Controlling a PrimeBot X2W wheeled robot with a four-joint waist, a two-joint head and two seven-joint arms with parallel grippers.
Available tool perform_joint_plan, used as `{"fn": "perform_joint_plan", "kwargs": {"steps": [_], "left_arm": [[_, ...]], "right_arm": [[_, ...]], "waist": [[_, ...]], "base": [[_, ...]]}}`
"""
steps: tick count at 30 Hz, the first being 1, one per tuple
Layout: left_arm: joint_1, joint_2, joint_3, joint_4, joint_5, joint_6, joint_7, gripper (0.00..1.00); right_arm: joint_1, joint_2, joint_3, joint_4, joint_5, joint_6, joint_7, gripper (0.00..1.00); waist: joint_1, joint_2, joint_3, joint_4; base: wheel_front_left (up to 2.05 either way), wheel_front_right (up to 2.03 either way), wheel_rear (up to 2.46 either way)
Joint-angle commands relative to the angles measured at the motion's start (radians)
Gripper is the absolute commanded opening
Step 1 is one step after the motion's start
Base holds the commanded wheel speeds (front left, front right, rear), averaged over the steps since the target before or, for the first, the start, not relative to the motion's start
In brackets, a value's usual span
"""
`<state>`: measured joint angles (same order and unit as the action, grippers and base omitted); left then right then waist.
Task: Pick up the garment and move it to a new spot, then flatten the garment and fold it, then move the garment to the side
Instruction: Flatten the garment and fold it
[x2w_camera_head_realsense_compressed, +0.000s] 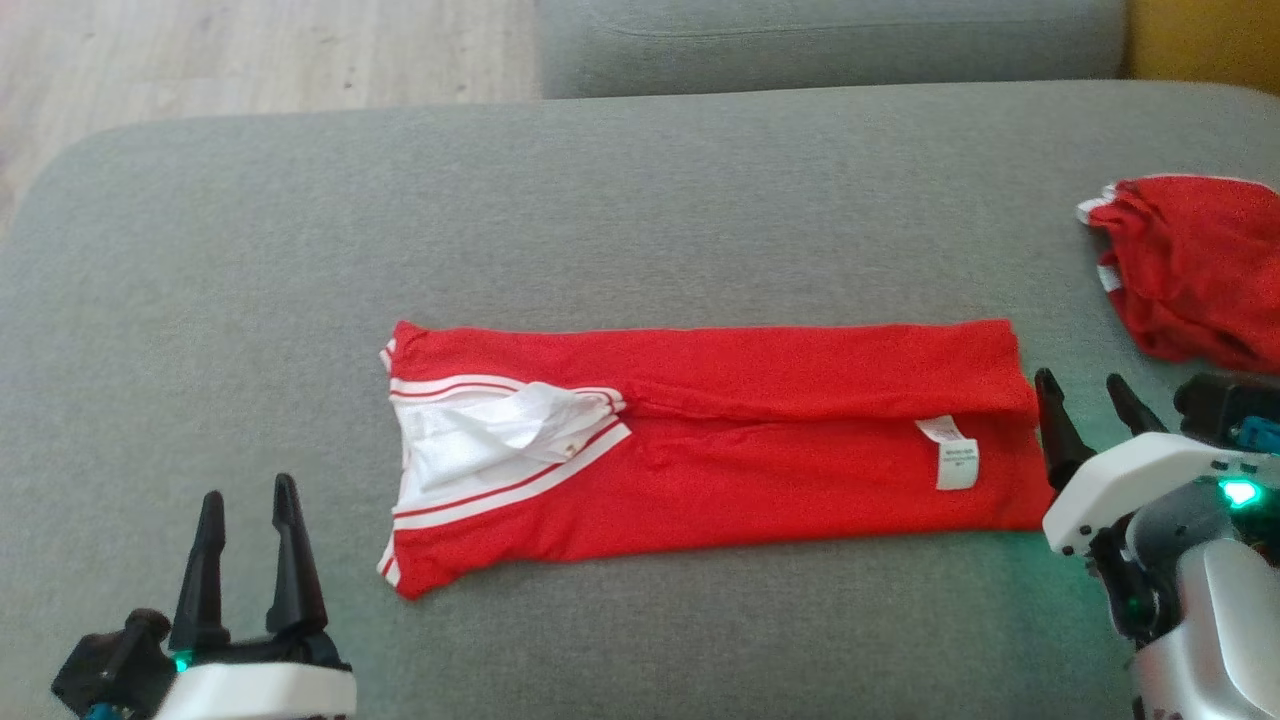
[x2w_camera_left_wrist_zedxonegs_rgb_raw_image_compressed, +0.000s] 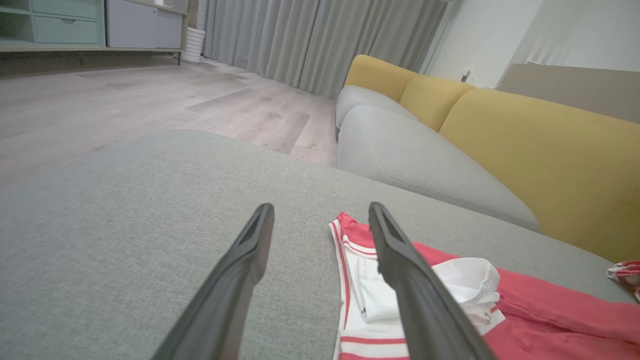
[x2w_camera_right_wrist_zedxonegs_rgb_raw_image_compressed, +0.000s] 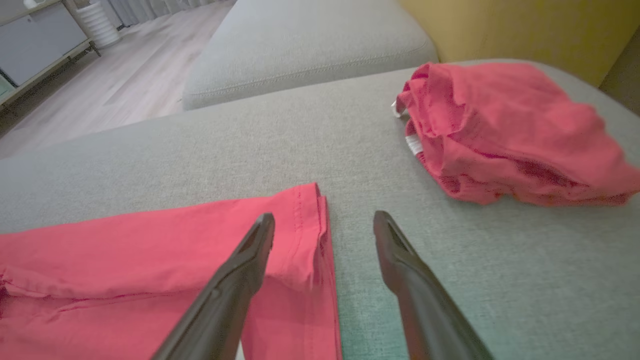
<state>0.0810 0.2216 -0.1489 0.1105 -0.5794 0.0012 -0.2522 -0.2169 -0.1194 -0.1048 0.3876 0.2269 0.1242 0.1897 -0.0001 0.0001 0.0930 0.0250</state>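
Observation:
A red garment (x2w_camera_head_realsense_compressed: 720, 450) with white striped collar trim lies folded into a long strip across the grey cushion (x2w_camera_head_realsense_compressed: 600, 200), collar at the left, a white label near its right end. My left gripper (x2w_camera_head_realsense_compressed: 248, 502) stands open at the lower left, apart from the collar end (x2w_camera_left_wrist_zedxonegs_rgb_raw_image_compressed: 360, 280). Beside the strip's right edge (x2w_camera_right_wrist_zedxonegs_rgb_raw_image_compressed: 305, 220) my right gripper (x2w_camera_head_realsense_compressed: 1085, 392) is open with nothing between its fingers. In the right wrist view one finger (x2w_camera_right_wrist_zedxonegs_rgb_raw_image_compressed: 250, 260) overlaps the garment's hem.
A second red garment (x2w_camera_head_realsense_compressed: 1190, 265) lies crumpled at the cushion's right edge, also large in the right wrist view (x2w_camera_right_wrist_zedxonegs_rgb_raw_image_compressed: 500, 130). Another grey cushion (x2w_camera_head_realsense_compressed: 830, 40) and yellow backrests (x2w_camera_left_wrist_zedxonegs_rgb_raw_image_compressed: 540, 150) lie beyond. Wooden floor (x2w_camera_head_realsense_compressed: 250, 50) borders the far left.

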Motion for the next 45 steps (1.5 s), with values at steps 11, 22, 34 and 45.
{"fn": "perform_joint_plan", "kwargs": {"steps": [11,22,34,45], "left_arm": [[-0.028,-0.045,0.088,-0.034,0.073,-0.012,-0.009,1.00],[-0.025,-0.061,0.123,-0.028,0.099,-0.033,-0.009,1.00],[-0.027,-0.066,0.125,-0.034,0.118,-0.043,-0.009,1.00],[-0.013,-0.076,0.091,-0.049,0.124,-0.040,-0.001,1.00]], "right_arm": [[-0.105,0.029,-0.097,0.170,-0.113,0.007,0.035,1.00],[-0.066,0.065,-0.084,0.286,-0.143,0.007,-0.033,0.80],[-0.138,0.068,-0.098,0.309,-0.151,0.007,-0.083,0.00],[-0.050,-0.037,-0.115,0.027,-0.068,0.007,0.057,0.00]], "waist": [[0.0001,-0.0001,0.025,0.105],[0.0001,-0.0001,0.018,0.114],[0.0001,-0.0001,0.004,0.050],[0.0001,-0.0001,-0.022,-0.020]], "base": [[0.00,0.00,0.00],[0.00,0.00,0.00],[0.00,0.00,0.00],[0.00,0.00,0.00]]}}
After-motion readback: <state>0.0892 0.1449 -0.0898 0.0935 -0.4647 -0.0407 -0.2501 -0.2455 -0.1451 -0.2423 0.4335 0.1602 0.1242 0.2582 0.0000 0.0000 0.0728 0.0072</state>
